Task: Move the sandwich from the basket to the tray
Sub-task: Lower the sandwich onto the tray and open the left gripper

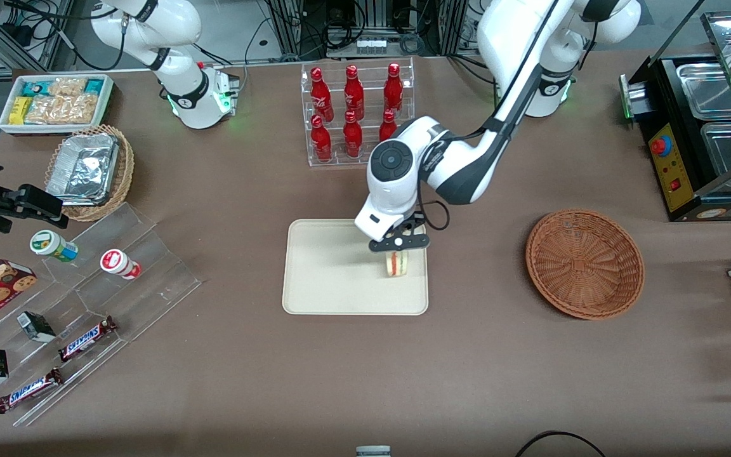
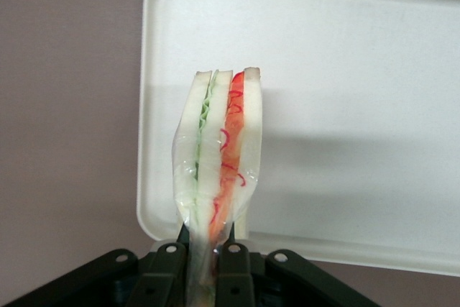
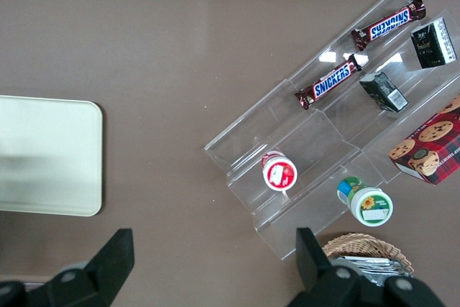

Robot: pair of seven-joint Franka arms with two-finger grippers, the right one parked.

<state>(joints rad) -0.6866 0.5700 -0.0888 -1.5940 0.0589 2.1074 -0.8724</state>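
The sandwich (image 1: pixel 396 263) is a pale bread wedge in clear wrap with red and green filling on its edge (image 2: pixel 219 156). My gripper (image 1: pixel 398 243) is shut on it and holds it upright over the cream tray (image 1: pixel 334 279), near the tray's edge toward the working arm's end. In the left wrist view the black fingers (image 2: pixel 164 264) pinch the wedge's narrow end, with the tray (image 2: pixel 345 70) below it. Whether the sandwich touches the tray I cannot tell. The reddish-brown wicker basket (image 1: pixel 584 263) stands with nothing in it, toward the working arm's end.
A clear rack of red bottles (image 1: pixel 356 111) stands farther from the front camera than the tray. Toward the parked arm's end are a stepped acrylic display with snack bars and cups (image 1: pixel 80 298), a lighter wicker basket with a foil container (image 1: pixel 89 171) and a white bin of snacks (image 1: pixel 54 101). A black appliance (image 1: pixel 702 127) sits at the working arm's end.
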